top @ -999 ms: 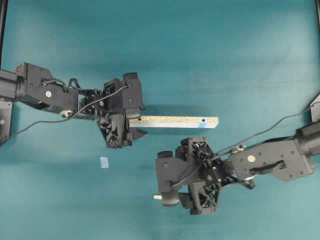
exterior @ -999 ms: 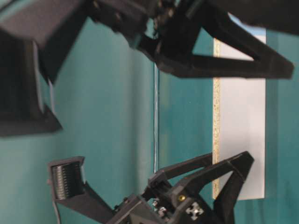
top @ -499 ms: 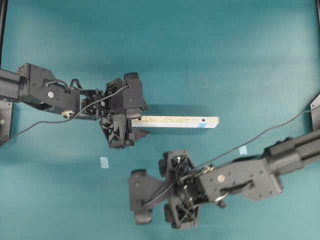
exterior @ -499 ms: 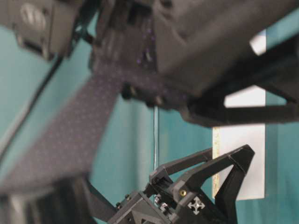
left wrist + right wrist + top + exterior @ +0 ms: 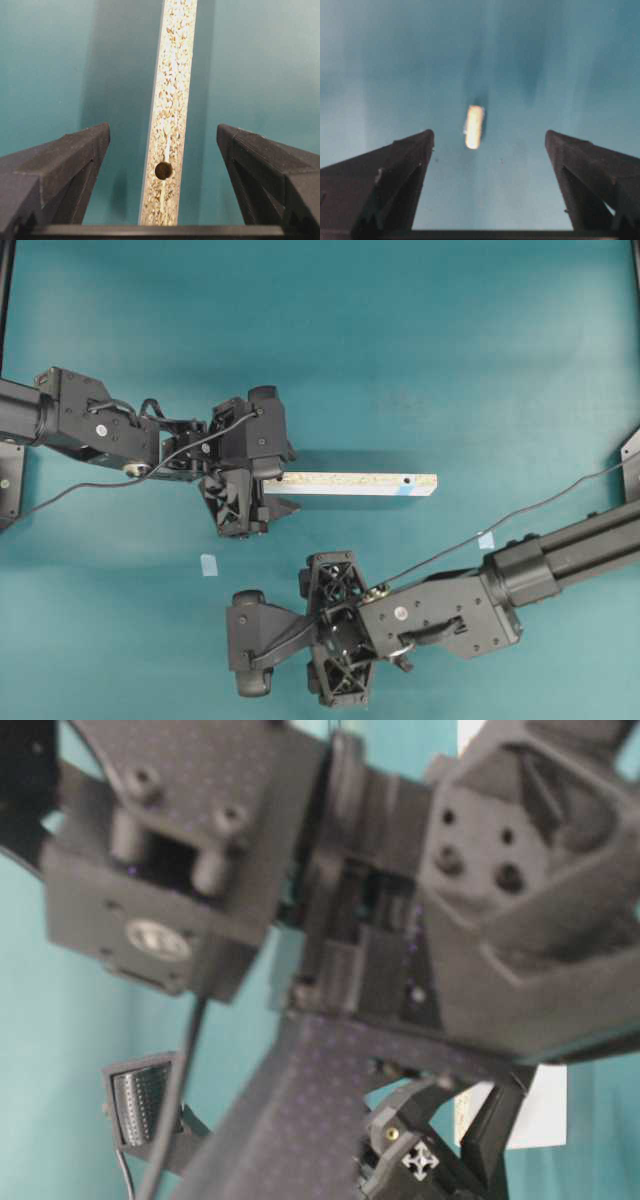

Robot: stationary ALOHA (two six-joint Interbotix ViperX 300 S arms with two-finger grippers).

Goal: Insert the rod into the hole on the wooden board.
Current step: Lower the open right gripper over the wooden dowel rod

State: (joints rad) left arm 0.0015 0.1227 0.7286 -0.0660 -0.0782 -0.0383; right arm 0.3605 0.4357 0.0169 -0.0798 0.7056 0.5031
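Rod [image 5: 474, 126] lies between right end effector [image 5: 489, 150] fingers.

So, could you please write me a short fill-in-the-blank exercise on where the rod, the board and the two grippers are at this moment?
1. The rod lies on the teal table, held by ____ gripper.
2. The jaws of the right gripper stand ____ on either side of the rod.
3. The wooden board runs between the fingers of the ____ gripper.
4. The blue mark is at the board's end ____ from that gripper.

Missing words: neither; open; left; farthest
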